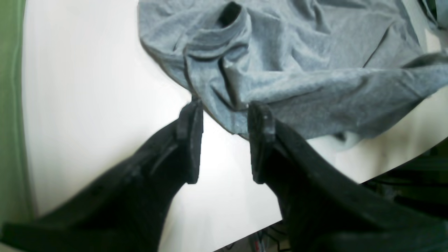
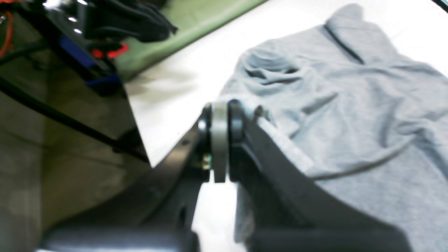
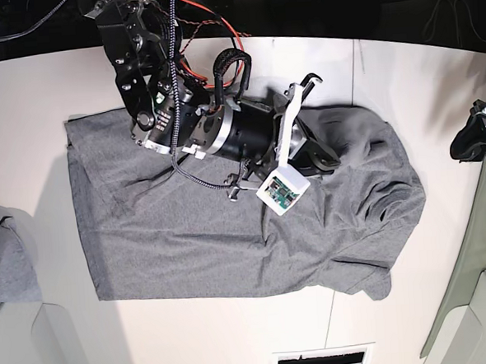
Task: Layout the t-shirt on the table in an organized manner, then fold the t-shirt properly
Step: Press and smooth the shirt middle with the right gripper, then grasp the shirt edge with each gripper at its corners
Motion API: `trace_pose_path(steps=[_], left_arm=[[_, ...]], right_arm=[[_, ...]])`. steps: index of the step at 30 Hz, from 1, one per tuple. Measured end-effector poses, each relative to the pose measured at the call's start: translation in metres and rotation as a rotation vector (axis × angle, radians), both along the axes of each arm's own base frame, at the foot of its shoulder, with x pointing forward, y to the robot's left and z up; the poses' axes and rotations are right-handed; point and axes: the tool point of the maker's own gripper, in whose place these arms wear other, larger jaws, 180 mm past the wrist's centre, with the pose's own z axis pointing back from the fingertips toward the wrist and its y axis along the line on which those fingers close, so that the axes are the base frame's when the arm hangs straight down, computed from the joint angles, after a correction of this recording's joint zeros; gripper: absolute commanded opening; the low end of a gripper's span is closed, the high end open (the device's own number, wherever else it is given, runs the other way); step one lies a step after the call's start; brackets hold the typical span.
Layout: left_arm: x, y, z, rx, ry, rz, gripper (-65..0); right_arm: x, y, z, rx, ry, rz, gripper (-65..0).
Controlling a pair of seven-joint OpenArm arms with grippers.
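The grey t-shirt [image 3: 229, 224] lies spread and wrinkled on the white table [image 3: 194, 333], hem to the left, collar [image 3: 397, 201] to the right. My right gripper [image 3: 324, 159] reaches over the shirt from the top. In the right wrist view it [image 2: 218, 140] is shut on a pinched edge of the shirt [image 2: 350, 105]. My left gripper [image 3: 475, 135] is at the table's right edge, apart from the shirt. In the left wrist view it [image 1: 225, 108] is open and empty, its tips pointing at the shirt's collar end [image 1: 280, 70] above the table [image 1: 87, 87].
A smaller bunch of grey cloth [image 3: 9, 262] lies at the left edge. A dark seam line [image 3: 358, 68] crosses the table. A white slotted vent [image 3: 324, 360] is at the bottom. A green surface [image 3: 478, 242] borders the right. Cables [image 3: 193, 45] hang on the right arm.
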Motion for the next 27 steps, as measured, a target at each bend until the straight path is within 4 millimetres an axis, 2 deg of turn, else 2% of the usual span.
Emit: trace_pose_path(steps=[2, 3, 6, 9, 11, 14, 18, 20, 22, 25, 27], left_arm=[[0.001, -0.003, -0.001, -0.006, -0.002, -0.006, -41.1], [0.000, -0.005, -0.003, -0.008, 0.002, -0.012, -41.0], [-0.002, -0.016, -0.010, -0.027, 0.018, -0.028, -40.9], [-0.009, -0.038, -0.029, -0.039, 0.069, -0.079, -36.8], [-0.016, -0.052, -0.044, -0.027, 0.112, -0.120, -31.7], [-0.022, -0.077, -0.059, -0.057, 0.134, -0.158, -30.7], [-0.026, -0.100, -0.069, -0.109, 0.136, -0.160, -30.7], [-0.028, -0.110, -0.073, -0.134, 0.144, -0.156, -30.7], [-0.036, -0.121, -0.080, -0.165, 0.171, -0.156, -30.7], [-0.049, -0.134, -0.089, -0.206, 0.195, -0.144, -30.7], [-0.055, -0.142, -0.094, -0.222, 0.208, -0.137, -30.7]], right_arm=[[-0.001, 0.000, -0.001, 0.000, 0.005, 0.001, -37.6], [-0.002, 0.000, -0.001, 0.002, 0.008, 0.002, -34.3], [-0.002, -0.002, -0.003, 0.000, 0.016, -0.006, -33.4], [0.017, -0.023, -0.012, -0.048, 0.020, -0.110, -33.4], [0.036, -0.049, -0.021, -0.105, 0.018, -0.213, -33.4], [0.061, -0.099, -0.031, -0.161, 0.032, -0.386, -33.4], [0.083, -0.183, -0.046, -0.215, 0.075, -0.631, -33.4], [0.086, -0.227, -0.057, -0.260, 0.096, -0.721, -33.4], [0.084, -0.261, -0.073, -0.283, 0.144, -0.777, -33.4], [0.077, -0.293, -0.094, -0.269, 0.230, -0.822, -33.4], [0.072, -0.307, -0.105, -0.260, 0.276, -0.845, -33.4]])
